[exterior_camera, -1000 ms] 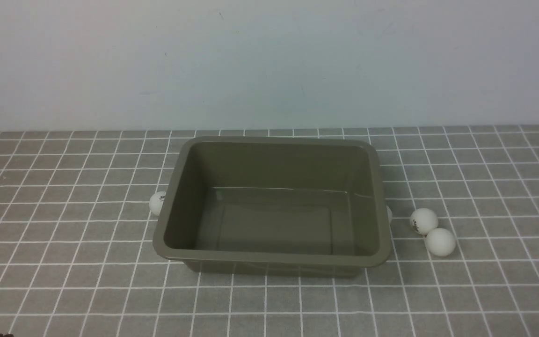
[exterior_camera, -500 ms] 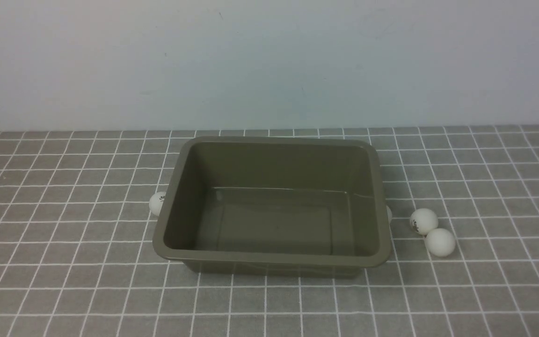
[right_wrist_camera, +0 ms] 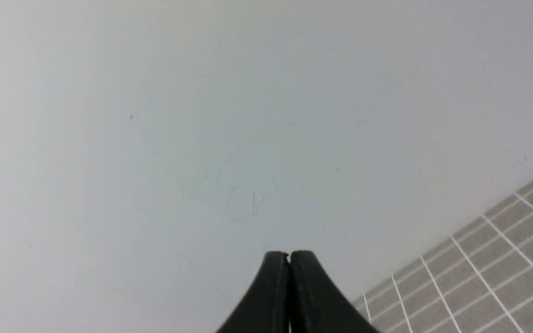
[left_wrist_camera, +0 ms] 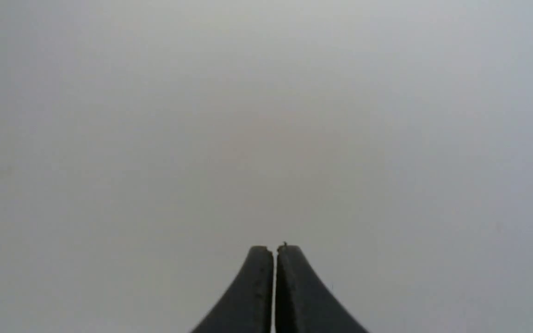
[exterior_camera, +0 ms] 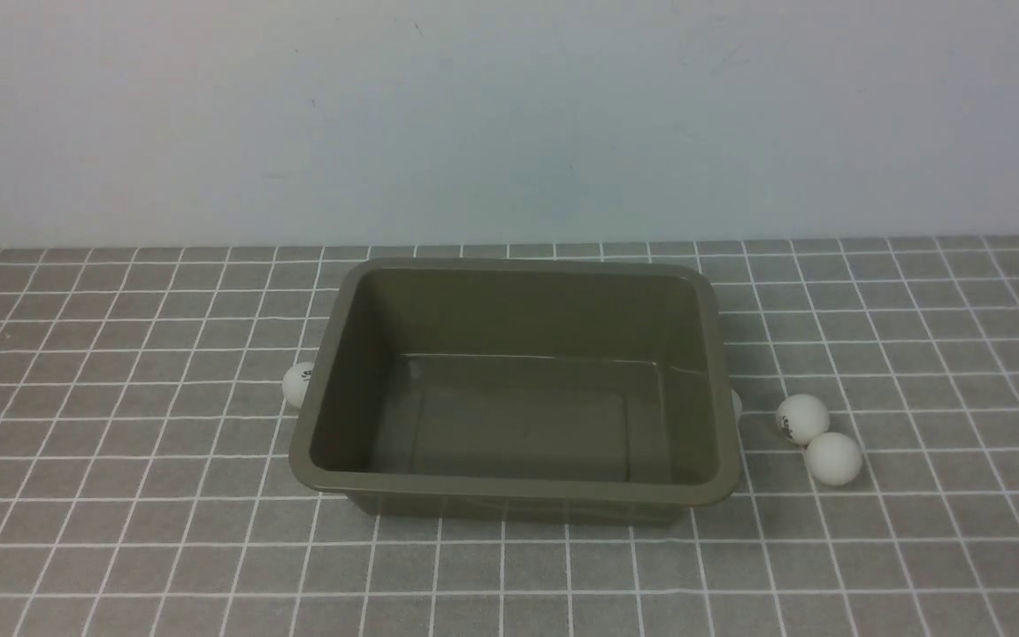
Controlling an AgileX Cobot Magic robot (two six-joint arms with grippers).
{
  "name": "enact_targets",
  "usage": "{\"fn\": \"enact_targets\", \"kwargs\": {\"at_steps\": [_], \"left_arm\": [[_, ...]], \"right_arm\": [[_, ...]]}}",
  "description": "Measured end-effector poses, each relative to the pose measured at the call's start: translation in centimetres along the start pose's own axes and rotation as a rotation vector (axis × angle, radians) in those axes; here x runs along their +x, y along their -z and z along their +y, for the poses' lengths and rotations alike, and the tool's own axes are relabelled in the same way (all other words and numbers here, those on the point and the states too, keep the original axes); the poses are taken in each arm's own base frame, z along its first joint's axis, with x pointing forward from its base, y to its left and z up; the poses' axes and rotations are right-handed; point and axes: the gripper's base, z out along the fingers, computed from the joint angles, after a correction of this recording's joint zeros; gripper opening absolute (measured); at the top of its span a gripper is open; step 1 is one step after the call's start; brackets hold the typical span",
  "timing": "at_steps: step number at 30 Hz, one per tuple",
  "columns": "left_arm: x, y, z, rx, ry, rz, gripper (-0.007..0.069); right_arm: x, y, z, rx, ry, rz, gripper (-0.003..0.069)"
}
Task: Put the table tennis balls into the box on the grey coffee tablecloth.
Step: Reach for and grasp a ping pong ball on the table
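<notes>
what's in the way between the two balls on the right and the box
Only a third ball, mostly hidden beside the right wall of the box. Otherwise just tablecloth lies between, and the box is empty.

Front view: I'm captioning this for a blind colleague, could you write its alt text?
An empty olive-brown box sits on a grey checked tablecloth. Right of it, a far ball touches a near ball; a left-side ball and a right-side ball peek from behind its walls.

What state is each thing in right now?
box: upright, empty
left table tennis ball: outside, half hidden by box rim
ball at right rim: outside, mostly hidden
printed right ball: outside, touching plain ball
plain ball: outside, on tablecloth
left gripper: shut, empty
right gripper: shut, empty
</notes>
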Motion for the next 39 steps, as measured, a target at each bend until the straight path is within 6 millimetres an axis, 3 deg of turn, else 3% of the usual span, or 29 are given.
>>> {"fn": "enact_targets", "kwargs": {"at_steps": [5, 7, 8, 12, 15, 16, 19, 23, 30, 35, 39], "left_arm": [[2.2, -5.7, -0.5, -0.081, -0.028, 0.638, -0.0005], [3.2, -7.0, -0.3, -0.101, -0.034, 0.780, -0.0005], [4.8, -8.6, 0.2, -0.130, -0.034, 0.940, -0.0005], [8.5, -11.8, 1.6, -0.173, -0.046, 1.205, -0.0005], [11.8, -14.0, 2.9, -0.190, -0.058, 1.354, -0.0005], [12.0, -14.2, 2.9, -0.186, -0.061, 1.358, -0.0005], [14.3, -15.4, 3.7, -0.160, -0.066, 1.438, -0.0005], [16.2, -16.4, 4.0, -0.092, -0.061, 1.452, -0.0005], [16.6, -18.3, 3.7, -0.025, -0.035, 1.341, -0.0005], [16.9, -19.6, 3.4, 0.012, -0.007, 1.311, -0.0005], [17.9, -20.9, 2.4, 0.064, -0.029, 1.314, -0.0005]], "right_arm": [[-0.6, -0.1, 1.1, -0.013, -0.007, 0.047, -0.0015], [-1.2, -0.4, 2.2, -0.013, 0.025, 0.126, -0.0015], [-2.1, -0.9, 3.6, -0.011, 0.077, 0.201, -0.0015], [-3.3, -4.0, 6.2, 0.085, 0.247, 0.559, -0.0015], [-3.5, -8.1, 7.3, 0.162, 0.394, 0.873, -0.0015], [-3.4, -8.3, 7.2, 0.168, 0.410, 0.903, -0.0015], [-3.1, -12.3, 7.3, 0.214, 0.480, 1.086, -0.0015], [-2.1, -16.7, 6.8, 0.253, 0.490, 1.177, -0.0015], [0.9, -21.3, 4.4, 0.311, 0.486, 1.254, 0.0006], [3.1, -23.5, 2.4, 0.346, 0.508, 1.287, 0.0110], [5.3, -25.4, 0.8, 0.370, 0.499, 1.336, 0.0288]]}}
